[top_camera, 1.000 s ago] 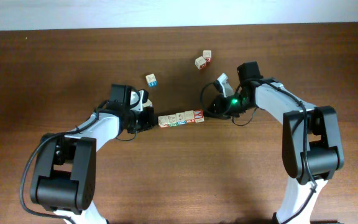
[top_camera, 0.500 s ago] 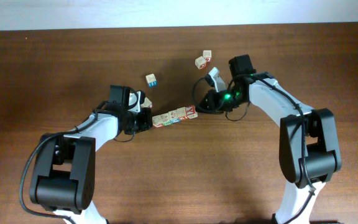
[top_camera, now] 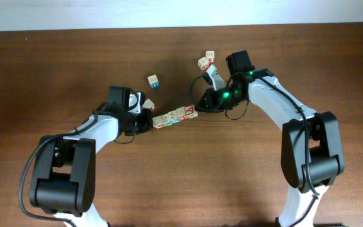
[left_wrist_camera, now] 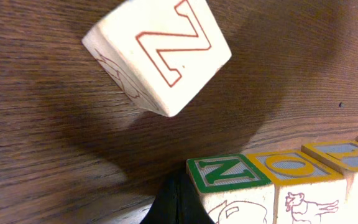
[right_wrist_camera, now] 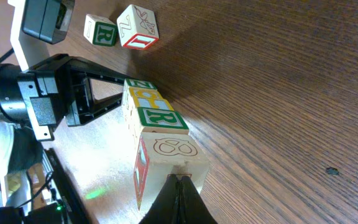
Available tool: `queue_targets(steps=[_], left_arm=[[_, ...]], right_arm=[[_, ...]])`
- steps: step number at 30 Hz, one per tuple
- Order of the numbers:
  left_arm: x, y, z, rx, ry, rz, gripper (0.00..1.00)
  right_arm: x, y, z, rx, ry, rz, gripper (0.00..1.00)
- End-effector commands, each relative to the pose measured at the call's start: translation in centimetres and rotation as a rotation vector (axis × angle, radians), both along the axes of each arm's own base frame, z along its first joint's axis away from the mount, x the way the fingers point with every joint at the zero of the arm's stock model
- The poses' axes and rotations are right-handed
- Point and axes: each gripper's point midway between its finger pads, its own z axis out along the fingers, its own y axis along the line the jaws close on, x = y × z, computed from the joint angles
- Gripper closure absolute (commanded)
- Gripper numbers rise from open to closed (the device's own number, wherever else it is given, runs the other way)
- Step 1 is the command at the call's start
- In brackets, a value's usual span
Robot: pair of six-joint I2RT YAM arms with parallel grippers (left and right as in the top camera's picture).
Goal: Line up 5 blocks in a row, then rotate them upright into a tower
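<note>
**Item: row of blocks** (top_camera: pixel 173 117). Pale wooden alphabet cubes, apparently five, held edge to edge near the centre of the worktop (top_camera: pixel 181 176), pressed between the two arms, with the right end lifted.

**Position.** The row is tilted, with its right end raised and its left end lower. The X block (top_camera: pixel 190 112) closes the right end. A green-bordered N block (left_wrist_camera: pixel 225 171) sits at the left end.

**Change.** A second ago the row lay level across the worktop. It has since swung about its left end, and the right end has been carried up and to the left.

**Left fingers** (left_wrist_camera: pixel 178 202). Pressed together and holding nothing. The tip is against the row's left end, in nearly the same place as before, so it likely serves as the pivot.

**Right fingers** (right_wrist_camera: pixel 180 198). Pressed together and holding nothing. The tip butts the outer face of the end block. The arm has travelled with that end.

**Other stock, apart from the row.**
- A tilted Z-or-N block (left_wrist_camera: pixel 157 56) just beside the left arm.
- A blue-marked block (top_camera: pixel 153 80).
- A pair of blocks (top_camera: pixel 206 60) near the right arm.

**Assessment.** The row's right end is being lifted, with the row squeezed between both grippers. The row looks unbroken, though further lifting could open gaps between the cubes.
</note>
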Motion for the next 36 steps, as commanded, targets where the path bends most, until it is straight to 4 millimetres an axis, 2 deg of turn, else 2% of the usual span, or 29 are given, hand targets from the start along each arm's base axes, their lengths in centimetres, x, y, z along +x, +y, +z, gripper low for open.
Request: queue_targets(steps=[1, 8, 14, 19, 36], left_arm=[[-1.5, -4.1, 1.3, -0.146, 0.011, -0.124, 1.0], [-1.5, -4.1, 1.3, -0.146, 0.011, -0.124, 1.0], [-1.5, -4.1, 1.3, -0.146, 0.011, -0.124, 1.0], [-1.5, -4.1, 1.3, -0.146, 0.011, -0.124, 1.0], [-1.5, -4.1, 1.3, -0.145, 0.011, -0.124, 1.0]], right_arm=[[-3.3, 5.3, 1.5, 0.09, 0.008, 0.148, 0.96], [-4.3, 6.6, 1.6, 0.091, 0.003, 0.184, 0.96], [-4.3, 6.7, 1.7, 0.095, 0.008, 0.184, 0.96], [-4.5, 7.7, 2.3, 0.1, -0.01, 0.205, 0.96], [-3.8, 6.9, 1.7, 0.068, -0.007, 0.174, 0.96]])
